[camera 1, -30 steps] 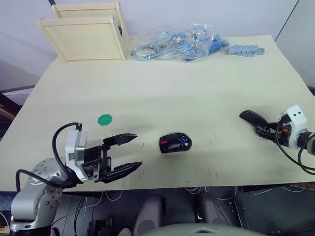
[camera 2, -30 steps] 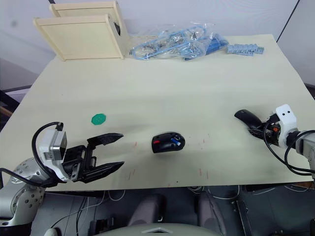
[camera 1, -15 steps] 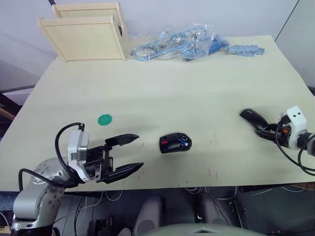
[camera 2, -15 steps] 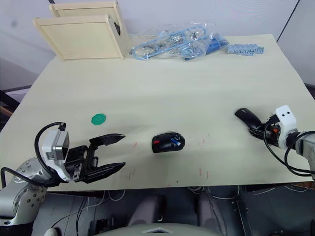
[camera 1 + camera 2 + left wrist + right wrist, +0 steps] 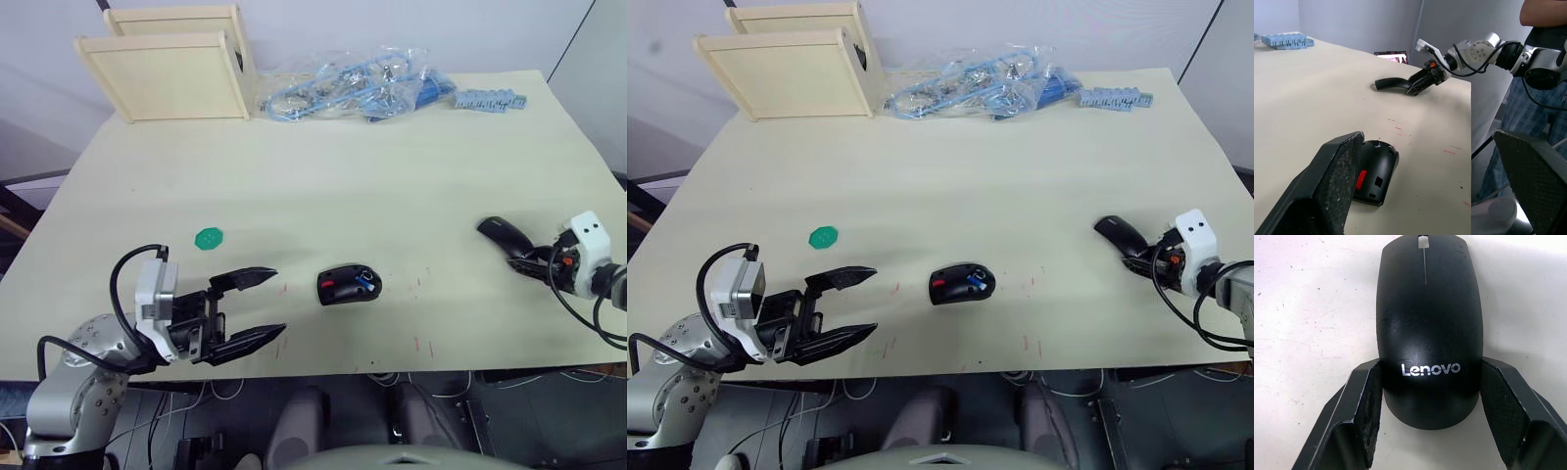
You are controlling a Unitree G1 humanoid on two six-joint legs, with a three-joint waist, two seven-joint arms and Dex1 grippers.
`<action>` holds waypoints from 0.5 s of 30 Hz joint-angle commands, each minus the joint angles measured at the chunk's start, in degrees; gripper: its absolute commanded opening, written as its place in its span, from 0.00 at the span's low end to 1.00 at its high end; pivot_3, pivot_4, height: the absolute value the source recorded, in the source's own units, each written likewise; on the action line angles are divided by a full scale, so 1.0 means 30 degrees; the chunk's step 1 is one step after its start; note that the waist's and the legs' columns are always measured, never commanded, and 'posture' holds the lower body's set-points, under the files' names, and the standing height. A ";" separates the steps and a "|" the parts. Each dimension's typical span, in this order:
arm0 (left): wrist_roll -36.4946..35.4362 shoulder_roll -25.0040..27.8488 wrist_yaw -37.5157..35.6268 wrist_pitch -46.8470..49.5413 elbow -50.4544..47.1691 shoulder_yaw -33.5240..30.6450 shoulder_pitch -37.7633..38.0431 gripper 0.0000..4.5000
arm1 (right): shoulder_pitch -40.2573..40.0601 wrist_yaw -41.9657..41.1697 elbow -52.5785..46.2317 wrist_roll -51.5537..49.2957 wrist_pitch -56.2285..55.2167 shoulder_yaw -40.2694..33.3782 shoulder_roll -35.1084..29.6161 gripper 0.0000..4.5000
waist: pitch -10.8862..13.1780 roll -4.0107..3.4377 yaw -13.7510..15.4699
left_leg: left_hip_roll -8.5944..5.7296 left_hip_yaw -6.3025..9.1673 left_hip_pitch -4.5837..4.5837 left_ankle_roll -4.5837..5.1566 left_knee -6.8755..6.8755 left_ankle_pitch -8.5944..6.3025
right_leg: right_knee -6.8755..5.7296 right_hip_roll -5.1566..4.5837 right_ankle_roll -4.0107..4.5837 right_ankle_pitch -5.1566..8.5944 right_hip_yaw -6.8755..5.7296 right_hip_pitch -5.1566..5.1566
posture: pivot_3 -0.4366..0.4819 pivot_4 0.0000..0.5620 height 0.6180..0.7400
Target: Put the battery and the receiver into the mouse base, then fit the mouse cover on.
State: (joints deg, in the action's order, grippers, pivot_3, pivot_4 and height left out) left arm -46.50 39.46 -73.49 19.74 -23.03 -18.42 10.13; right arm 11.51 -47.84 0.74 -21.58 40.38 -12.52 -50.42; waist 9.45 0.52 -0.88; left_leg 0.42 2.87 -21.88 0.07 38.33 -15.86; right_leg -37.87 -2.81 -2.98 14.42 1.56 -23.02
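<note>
Left gripper (image 5: 257,307) having edged slightly toward the mouse base (image 5: 348,285), fingers hanging apart, right gripper (image 5: 1425,401) clamping the mouse cover (image 5: 1428,328) on the surface (image 5: 372,166), well right of the base.

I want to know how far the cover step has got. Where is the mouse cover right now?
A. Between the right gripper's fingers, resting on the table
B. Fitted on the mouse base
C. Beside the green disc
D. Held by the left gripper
A: in the right wrist view the mouse cover sits between the right gripper's fingers on the table, apart from the mouse base.
</note>
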 commanded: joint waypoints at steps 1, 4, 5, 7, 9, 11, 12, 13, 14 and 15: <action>-0.0317 0.0153 -0.0169 -0.0241 0.0069 -0.0453 0.0057 1.00 | -0.0200 -0.0852 -0.2472 -0.0755 0.0328 -0.0798 -0.0961 0.61 | 0.0005 -0.0001 0.0011 | 0.0000 0.0002 0.0001 0.0000 -0.0001 0.0000 | 0.0001 0.0000 0.0000 0.0000 -0.0001 0.0000 | 0.48 0.27 1.00; -0.0403 0.0285 -0.0328 -0.0204 0.0401 -0.0738 0.0101 1.00 | -0.0231 -0.1590 -0.4493 -0.1483 0.0573 -0.0768 -0.1543 0.61 | 0.0009 -0.0006 0.0004 | 0.0000 0.0004 -0.0003 0.0000 -0.0002 0.0000 | 0.0005 -0.0001 -0.0001 0.0001 -0.0004 0.0000 | 0.48 0.27 1.00; -0.0465 0.0329 -0.0362 -0.0164 0.0531 -0.0846 0.0089 1.00 | -0.0155 -0.1774 -0.5135 -0.1773 0.0739 -0.0761 -0.1695 0.61 | 0.0017 -0.0007 -0.0015 | 0.0000 0.0004 -0.0001 0.0000 -0.0002 0.0000 | 0.0005 0.0000 -0.0001 0.0001 -0.0004 0.0000 | 0.48 0.27 1.00; -0.0576 0.0558 -0.0534 -0.0043 0.1001 -0.1202 0.0022 1.00 | 0.0905 -0.2464 -0.7309 -0.2763 0.1498 -0.0160 -0.2433 0.61 | 0.0030 -0.0020 -0.0023 | 0.0007 0.0008 -0.0001 0.0000 -0.0002 0.0000 | 0.0004 0.0004 -0.0001 0.0002 -0.0007 -0.0002 | 0.48 0.27 1.00; -0.0708 0.0738 -0.0680 0.0044 0.1370 -0.1486 -0.0032 1.00 | 0.1932 -0.2776 -0.8613 -0.3239 0.2101 0.0567 -0.2985 0.61 | 0.0058 -0.0059 -0.0067 | 0.0011 0.0004 -0.0001 0.0000 -0.0002 0.0000 | 0.0001 0.0003 -0.0002 0.0002 0.0005 -0.0015 | 0.48 0.27 1.00; -0.0969 0.0970 -0.0859 0.0144 0.1560 -0.1848 -0.0054 1.00 | 0.3262 -0.3002 -0.9875 -0.2998 0.2234 0.1974 -0.3533 0.61 | 0.0068 0.0020 0.0041 | 0.0014 0.0017 -0.0033 0.0000 -0.0002 0.0000 | 0.0011 0.0007 0.0000 0.0004 -0.0018 -0.0034 | 0.48 0.27 1.00; -0.1047 0.1072 -0.0970 0.0188 0.1644 -0.2020 -0.0063 1.00 | 0.3872 -0.3149 -1.0385 -0.2869 0.2170 0.2623 -0.3725 0.61 | 0.0107 0.0000 0.0027 | 0.0014 0.0034 -0.0047 -0.0002 0.0000 -0.0001 | 0.0021 0.0003 0.0000 0.0003 -0.0039 -0.0034 | 0.48 0.27 1.00; -0.1114 0.1169 -0.1095 0.0223 0.1745 -0.2207 -0.0048 1.00 | 0.4641 -0.3175 -1.0716 -0.2717 0.2179 0.3348 -0.3743 0.61 | 0.0114 0.0001 0.0026 | 0.0010 0.0019 -0.0066 -0.0001 0.0003 0.0000 | 0.0020 -0.0006 -0.0001 0.0000 -0.0022 -0.0056 | 0.48 0.27 1.00; -0.1189 0.1219 -0.1111 0.0271 0.1865 -0.2377 -0.0070 1.00 | 0.5316 -0.3227 -1.0890 -0.2582 0.2293 0.4020 -0.3769 0.61 | 0.0115 0.0003 0.0027 | 0.0011 0.0028 -0.0080 -0.0001 0.0006 0.0000 | 0.0017 -0.0007 -0.0002 0.0000 -0.0021 -0.0076 | 0.48 0.27 1.00; -0.1304 0.1258 -0.1084 0.0353 0.1960 -0.2535 -0.0087 1.00 | 0.5945 -0.3415 -1.1009 -0.2664 0.2605 0.4607 -0.3760 0.61 | 0.0117 0.0004 0.0025 | 0.0012 0.0032 -0.0082 -0.0002 0.0003 -0.0001 | 0.0022 -0.0007 -0.0001 0.0001 -0.0026 -0.0077 | 0.48 0.27 1.00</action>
State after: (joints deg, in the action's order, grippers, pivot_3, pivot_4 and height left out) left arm -48.75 42.41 -76.23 20.65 -16.98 -23.56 9.95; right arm 26.63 -57.30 -30.39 -29.69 47.39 -0.37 -60.80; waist 9.80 0.53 -0.81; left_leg 0.46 2.98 -22.12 0.07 38.34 -15.86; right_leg -37.81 -2.83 -2.98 14.43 1.47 -23.25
